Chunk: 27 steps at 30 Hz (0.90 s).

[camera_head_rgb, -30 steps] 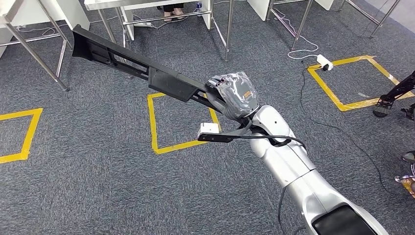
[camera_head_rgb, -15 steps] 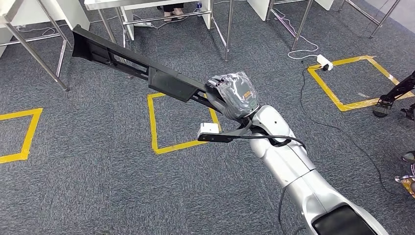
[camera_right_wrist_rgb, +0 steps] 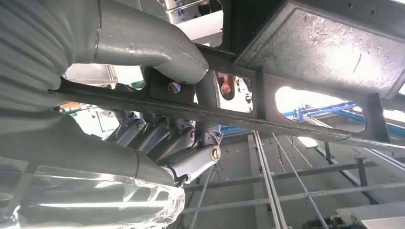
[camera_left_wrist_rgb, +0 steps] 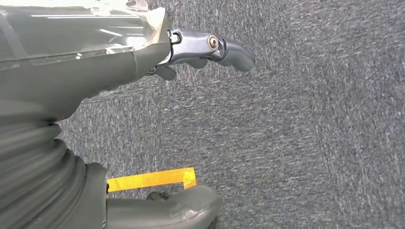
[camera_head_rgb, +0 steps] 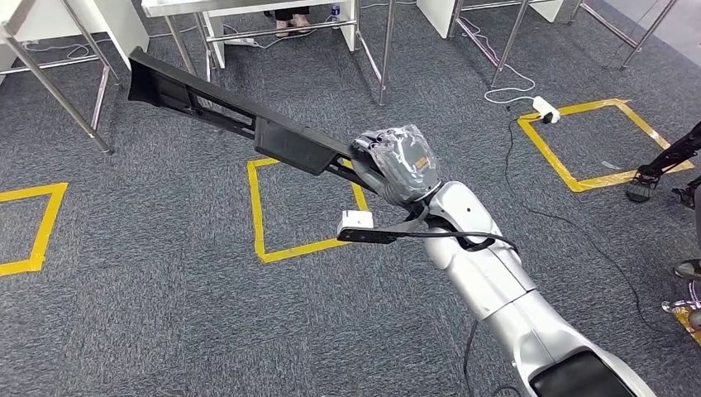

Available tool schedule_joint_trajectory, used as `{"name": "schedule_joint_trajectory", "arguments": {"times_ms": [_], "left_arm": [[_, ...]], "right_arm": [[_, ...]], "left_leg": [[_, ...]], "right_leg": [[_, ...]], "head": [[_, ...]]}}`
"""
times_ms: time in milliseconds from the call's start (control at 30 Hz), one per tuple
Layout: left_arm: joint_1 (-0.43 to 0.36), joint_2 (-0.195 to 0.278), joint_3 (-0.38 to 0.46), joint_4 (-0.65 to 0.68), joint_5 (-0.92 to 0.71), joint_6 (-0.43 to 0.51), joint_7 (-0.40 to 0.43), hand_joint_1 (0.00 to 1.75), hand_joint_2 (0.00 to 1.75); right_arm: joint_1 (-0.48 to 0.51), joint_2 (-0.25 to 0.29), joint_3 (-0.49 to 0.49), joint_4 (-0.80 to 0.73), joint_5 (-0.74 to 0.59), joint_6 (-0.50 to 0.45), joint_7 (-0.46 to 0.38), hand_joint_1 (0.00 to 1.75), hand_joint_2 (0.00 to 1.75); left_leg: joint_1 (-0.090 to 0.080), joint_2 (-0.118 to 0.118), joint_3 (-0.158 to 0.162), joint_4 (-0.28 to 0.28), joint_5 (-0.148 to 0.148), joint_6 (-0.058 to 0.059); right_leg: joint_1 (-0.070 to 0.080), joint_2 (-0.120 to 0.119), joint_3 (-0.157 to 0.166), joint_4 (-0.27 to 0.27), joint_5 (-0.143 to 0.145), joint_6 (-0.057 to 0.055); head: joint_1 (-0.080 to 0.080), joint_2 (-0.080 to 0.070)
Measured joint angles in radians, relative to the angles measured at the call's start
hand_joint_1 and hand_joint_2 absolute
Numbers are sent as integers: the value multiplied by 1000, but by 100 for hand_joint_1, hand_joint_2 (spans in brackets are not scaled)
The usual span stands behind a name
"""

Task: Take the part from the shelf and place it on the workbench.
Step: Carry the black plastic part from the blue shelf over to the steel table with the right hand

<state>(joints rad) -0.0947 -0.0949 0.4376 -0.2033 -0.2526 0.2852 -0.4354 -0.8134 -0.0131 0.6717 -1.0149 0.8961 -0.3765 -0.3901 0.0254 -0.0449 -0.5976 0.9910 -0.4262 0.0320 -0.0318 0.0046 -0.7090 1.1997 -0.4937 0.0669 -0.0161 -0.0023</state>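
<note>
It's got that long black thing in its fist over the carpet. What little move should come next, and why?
Probably keep carrying it onward toward a table. The right hand grips the long black part at one end, so most of it juts out over the carpet, resting on nothing. Metal-legged tables stand ahead, but no tabletop lies beneath the part, so letting go would likely drop it.

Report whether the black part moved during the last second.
Yes, slightly: the far tip of the black part drifted right and lower, away from the table leg; the camera shifted slightly.
</note>
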Motion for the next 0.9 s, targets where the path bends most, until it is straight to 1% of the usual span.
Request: {"name": "schedule_joint_trajectory", "arguments": {"times_ms": [33, 67, 100, 133, 167, 200, 233, 267, 300, 333, 367, 400, 433, 467, 500, 533, 567, 600, 633, 667, 700, 733, 767, 800, 833, 867, 900], "left_arm": [[0, 0, 0, 0, 0, 0, 0, 0, 175], [0, 1, 0, 0, 0, 0, 0, 0, 175], [0, 1, 0, 0, 0, 0, -1, 0, 175], [0, 2, 0, 0, 0, 0, -2, 0, 175], [0, 2, 0, 0, 0, 0, -3, 0, 175], [0, 2, 0, 0, 0, 0, -4, 0, 175], [1, 2, 0, 0, 0, 0, -5, 0, 175], [0, 2, 0, 0, 0, 0, -6, 0, 175], [-1, 3, 0, 0, -1, 0, -7, 0, 175], [-2, 3, 0, 0, -1, 0, -8, 0, 175], [-2, 3, 0, 0, -2, 0, -9, 0, 175], [0, 4, 0, 0, -2, 0, -9, 0, 175], [2, 4, 0, 0, -3, 0, -10, 0, 175], [5, 4, 0, 0, -3, 1, -10, 0, 175], [6, 4, 0, 0, -4, 1, -11, 0, 175], [7, 5, 0, 0, -4, 1, -11, 0, 175], [7, 6, 1, 0, -5, 1, -12, 0, 175], [7, 7, 1, 0, -7, 1, -12, 0, 175], [7, 8, 2, 0, -8, 1, -13, 0, 175], [6, 9, 2, 0, -9, 1, -14, 0, 175], [6, 10, 2, 0, -9, 1, -15, 0, 175], [6, 10, 2, 0, -9, 1, -15, 0, 175], [7, 10, 2, 0, -9, 1, -15, 0, 175], [7, 9, 2, 0, -9, 1, -15, 0, 175], [8, 9, 2, 0, -9, 1, -15, 0, 175], [8, 9, 2, 0, -9, 1, -15, 0, 175], [8, 8, 2, 0, -10, 1, -15, 0, 175]], "right_arm": [[0, -1, 0, 0, 0, 0, 0, 175, 175], [-1, 0, 0, -1, 0, 0, 0, 175, 175], [-1, 0, 0, -2, 0, 1, 0, 175, 175], [-1, 0, 0, -3, 0, 2, 0, 175, 175], [-1, 0, 0, -3, 0, 2, 0, 175, 175], [-2, 0, -1, -4, 0, 3, 0, 175, 175], [-2, 0, -1, -5, 0, 3, 0, 175, 175], [-4, 1, -1, -6, 0, 4, 0, 175, 175], [-6, 3, -1, -7, -1, 4, 0, 175, 175], [-7, 3, -1, -7, -1, 4, 0, 175, 175], [-8, 4, 0, -7, -1, 5, -1, 175, 175], [-6, 4, 1, -6, -1, 5, -1, 175, 175], [-4, 4, 2, -6, 0, 5, -1, 175, 175], [-2, 4, 2, -6, 0, 5, -1, 175, 175], [-1, 4, 3, -6, 0, 5, -1, 175, 175], [0, 5, 3, -6, 0, 5, -1, 175, 175], [-1, 5, 3, -6, 0, 5, -1, 175, 175], [-1, 6, 3, -6, -1, 5, -1, 175, 175], [-2, 7, 3, -6, -1, 5, -1, 175, 175], [-2, 7, 3, -6, -1, 5, -1, 175, 175], [-2, 8, 2, -6, 0, 5, -1, 175, 175], [-3, 8, 1, -7, 0, 5, -1, 175, 175], [-3, 8, 1, -8, 0, 5, -1, 175, 175], [-4, 8, 1, -9, 0, 5, -1, 175, 175], [-2, 6, 1, -8, -1, 5, -1, 175, 175], [2, 4, 2, -7, -1, 5, -2, 175, 175], [10, 1, 2, -5, -1, 5, -2, 175, 175]], "left_leg": [[2, 0, 2, 6, -7, -9], [3, -1, 2, 13, -16, -18], [2, -2, 1, 19, -23, -26], [2, -2, 1, 21, -28, -32], [3, -3, 3, 22, -33, -38], [6, -3, 6, 20, -37, -42], [8, 2, 6, 26, -43, -46], [10, 11, -3, 50, -52, -50], [10, 21, -24, 92, -66, -52], [10, 32, -59, 155, -83, -53], [10, 38, -106, 228, -100, -53], [10, 40, -150, 286, -108, -52], [9, 41, -183, 317, -100, -49], [7, 41, -197, 306, -68, -43], [3, 41, -189, 255, -18, -34], [-3, 42, -169, 189, 32, -22], [-11, 45, -147, 133, 65, -10], [-20, 48, -127, 93, 79, 2], [-28, 50, -110, 69, 73, 13], [-33, 53, -98, 54, 59, 21], [-36, 52, -84, 34, 50, 27], [-34, 51, -66, 13, 41, 30], [-32, 48, -47, -2, 37, 33], [-29, 44, -27, -14, 32, 37], [-26, 40, -9, -23, 24, 38], [-25, 36, 6, -26, 14, 39], [-24, 32, 21, -27, 1, 37]], "right_leg": [[-5, 0, 35, -71, 25, 11], [-7, 3, 66, -128, 42, 14], [-7, 5, 86, -164, 50, 9], [-5, 8, 94, -175, 47, -2], [-2, 10, 98, -174, 43, -16], [-2, 9, 101, -173, 40, -26], [-2, 9, 106, -174, 35, -36], [-2, 9, 115, -174, 30, -45], [-1, 8, 124, -175, 24, -54], [2, 6, 133, -175, 16, -62], [6, 5, 142, -175, 8, -67], [10, 4, 152, -175, -1, -70], [13, 4, 163, -175, -12, -71], [16, 4, 177, -175, -23, -72], [19, 4, 193, -176, -35, -72], [20, 3, 207, -178, -47, -72], [21, 2, 219, -182, -58, -69], [21, 1, 228, -188, -66, -66], [19, 0, 235, -197, -71, -62], [21, -2, 244, -204, -69, -53], [21, -3, 251, -206, -63, -42], [22, -4, 250, -197, -56, -30], [23, -4, 236, -165, -48, -21], [23, -3, 209, -118, -43, -18], [22, -2, 168, -57, -46, -21], [21, -2, 126, 1, -57, -26], [20, -2, 86, 40, -77, -31]], "head": [[2, 0], [3, 0], [4, 0], [4, 0], [4, 0], [4, 0], [2, 0], [0, 0], [-2, 0], [-4, 0], [-4, 0], [-4, 0], [-4, 0], [-4, 0], [-4, 0], [-3, 0], [-1, 0], [1, 0], [0, 0], [-2, 0], [-5, 0], [-7, 0], [-7, 0], [-8, 0], [-9, 0], [-9, 0], [-9, 0]]}}
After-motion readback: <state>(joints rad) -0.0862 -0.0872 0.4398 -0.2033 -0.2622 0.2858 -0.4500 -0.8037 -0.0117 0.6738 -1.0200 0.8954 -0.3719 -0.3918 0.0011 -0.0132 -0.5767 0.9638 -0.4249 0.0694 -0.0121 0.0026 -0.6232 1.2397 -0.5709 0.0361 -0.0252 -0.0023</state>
